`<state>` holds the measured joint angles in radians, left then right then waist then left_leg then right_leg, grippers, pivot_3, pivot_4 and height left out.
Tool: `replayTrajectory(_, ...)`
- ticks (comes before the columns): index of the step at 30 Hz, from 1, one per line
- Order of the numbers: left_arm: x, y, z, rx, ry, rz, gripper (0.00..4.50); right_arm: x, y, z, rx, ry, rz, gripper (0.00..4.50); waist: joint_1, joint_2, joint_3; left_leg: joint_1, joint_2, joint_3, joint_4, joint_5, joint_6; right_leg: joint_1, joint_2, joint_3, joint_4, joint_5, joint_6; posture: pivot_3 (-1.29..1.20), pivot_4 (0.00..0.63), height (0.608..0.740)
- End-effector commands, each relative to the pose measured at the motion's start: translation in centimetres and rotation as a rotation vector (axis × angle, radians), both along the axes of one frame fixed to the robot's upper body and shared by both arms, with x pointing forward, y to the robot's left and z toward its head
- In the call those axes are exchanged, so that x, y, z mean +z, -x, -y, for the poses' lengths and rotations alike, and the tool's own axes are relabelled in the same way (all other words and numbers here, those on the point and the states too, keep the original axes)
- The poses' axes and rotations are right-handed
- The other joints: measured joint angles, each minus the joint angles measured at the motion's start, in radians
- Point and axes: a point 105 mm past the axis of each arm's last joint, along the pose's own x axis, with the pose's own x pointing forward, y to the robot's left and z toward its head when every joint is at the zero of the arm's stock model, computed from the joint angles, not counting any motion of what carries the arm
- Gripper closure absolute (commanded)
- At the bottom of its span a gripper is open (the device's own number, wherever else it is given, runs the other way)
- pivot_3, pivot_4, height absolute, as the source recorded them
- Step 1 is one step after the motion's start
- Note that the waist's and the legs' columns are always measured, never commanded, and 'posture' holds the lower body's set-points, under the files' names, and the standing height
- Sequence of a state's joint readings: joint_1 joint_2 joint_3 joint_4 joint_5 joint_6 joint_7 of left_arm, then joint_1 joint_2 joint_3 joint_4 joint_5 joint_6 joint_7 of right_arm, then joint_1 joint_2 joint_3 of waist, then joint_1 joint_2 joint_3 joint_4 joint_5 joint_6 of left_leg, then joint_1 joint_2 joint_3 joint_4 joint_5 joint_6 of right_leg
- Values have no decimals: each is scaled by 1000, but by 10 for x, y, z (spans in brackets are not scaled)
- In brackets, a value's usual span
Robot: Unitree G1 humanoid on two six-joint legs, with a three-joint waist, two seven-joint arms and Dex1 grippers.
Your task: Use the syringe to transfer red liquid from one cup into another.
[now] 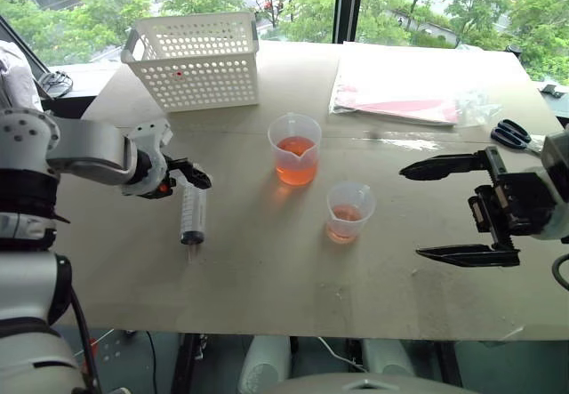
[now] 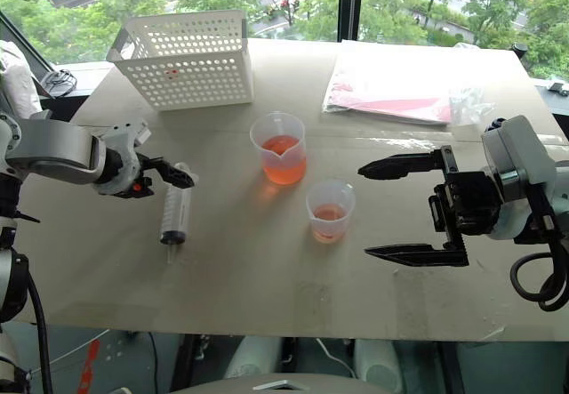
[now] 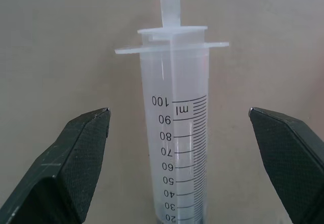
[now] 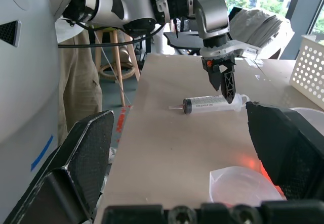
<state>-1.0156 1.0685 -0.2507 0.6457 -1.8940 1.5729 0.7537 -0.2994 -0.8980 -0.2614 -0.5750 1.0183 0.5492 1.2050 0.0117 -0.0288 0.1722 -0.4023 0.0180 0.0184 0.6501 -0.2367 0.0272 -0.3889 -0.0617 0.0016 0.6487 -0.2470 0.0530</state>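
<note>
Left wrist view: wide-open left gripper (image 3: pixel 179 128) straddling syringe (image 3: pixel 177 133) near table's left edge; closing next, probably.

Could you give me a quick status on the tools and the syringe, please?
Left tool open, straddling the syringe lying on the table, no grip. Right tool open, beside the small cup. Nothing in the way.

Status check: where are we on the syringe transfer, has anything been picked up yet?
Nothing is picked up. The syringe lies flat on the table, apparently empty. In hand: the left gripper is open, poised over its barrel, a finger on either side, not closed. The right gripper hovers open beside the smaller cup. Left: grasp, draw red liquid from the larger cup, and empty it into the smaller cup, which already holds some.
</note>
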Motion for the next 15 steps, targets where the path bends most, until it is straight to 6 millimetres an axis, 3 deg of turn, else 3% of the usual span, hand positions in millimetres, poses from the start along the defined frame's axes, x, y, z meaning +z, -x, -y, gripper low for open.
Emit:
replayTrajectory(1,-2,-4,-7,40,-17,-53,30,9,6,-9,13,-14,37,0,0,0,0,0,-1,0,0,0,0,0,0,0,0,0,0,0,150,740)
replayTrajectory(2,-6,-5,-7,44,-16,-72,30,10,6,-11,14,-16,38,0,1,0,0,0,-1,0,0,0,-1,0,0,0,0,0,0,0,150,740)
replayTrajectory(5,-17,-8,-5,46,-24,-113,873,11,7,-14,15,-17,39,0,0,0,0,0,-1,0,0,1,-1,0,-1,0,0,0,0,0,150,740)
replayTrajectory(10,-26,-11,0,33,-15,-146,3093,13,8,-15,3,-19,34,0,2,-2,-1,-11,-1,-1,3,2,-3,-10,-1,0,3,0,0,0,150,740)
replayTrajectory(13,-27,-11,0,23,7,-139,3140,12,6,-15,-8,-21,30,0,3,-1,-1,-11,-1,-2,3,2,-3,-12,-3,0,6,0,1,0,150,740)
replayTrajectory(15,-11,-17,6,8,100,-57,3140,12,2,-14,-41,-28,20,0,2,-1,-1,-11,-1,-2,4,2,-3,-12,-3,0,7,0,1,0,150,740)
